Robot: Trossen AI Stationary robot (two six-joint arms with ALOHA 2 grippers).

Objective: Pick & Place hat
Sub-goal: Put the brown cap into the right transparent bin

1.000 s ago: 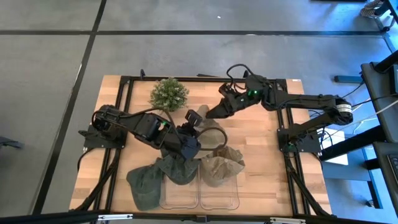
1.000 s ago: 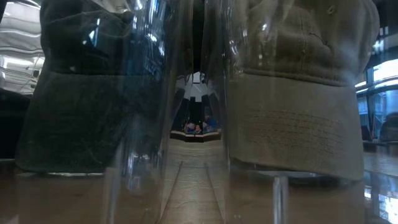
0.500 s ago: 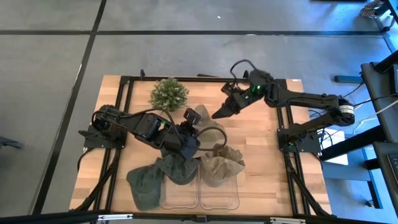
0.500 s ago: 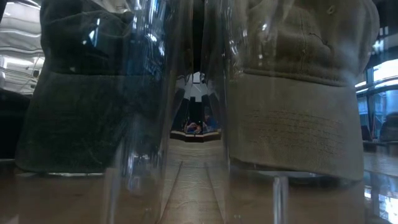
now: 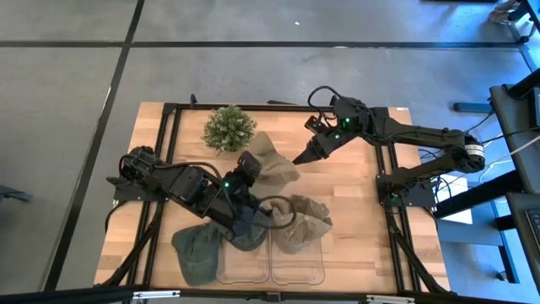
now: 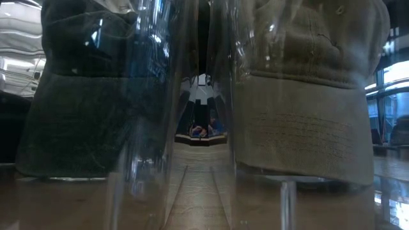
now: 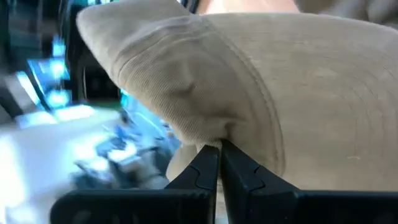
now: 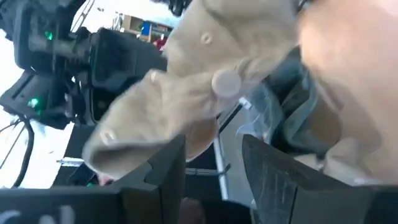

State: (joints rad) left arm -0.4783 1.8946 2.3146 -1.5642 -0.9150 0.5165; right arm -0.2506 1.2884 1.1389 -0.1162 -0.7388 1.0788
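1. Setting: robotics lab or test bay, indoors.
2. Floor point(image 5: 67, 127): grey, industrial finish, marked with dark taped or painted lines.
3. Work table point(image 5: 354, 181): wooden top in a black metal frame, standing alone on the open floor.
4. Fixed equipment: two dark robot arms mounted at the table's sides, with loose cabling.
5. Adjacent furniture: part of a dark bench or rack point(image 5: 519, 127) at the right edge, bluish light beyond.
6. Decoration: one small green plant point(image 5: 229, 127) on the table.

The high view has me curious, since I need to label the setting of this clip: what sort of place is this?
Probably a robotics lab or workshop. A wooden table on a black frame stands on grey concrete floor marked with dark lines, and cabled equipment stands sit beside it.
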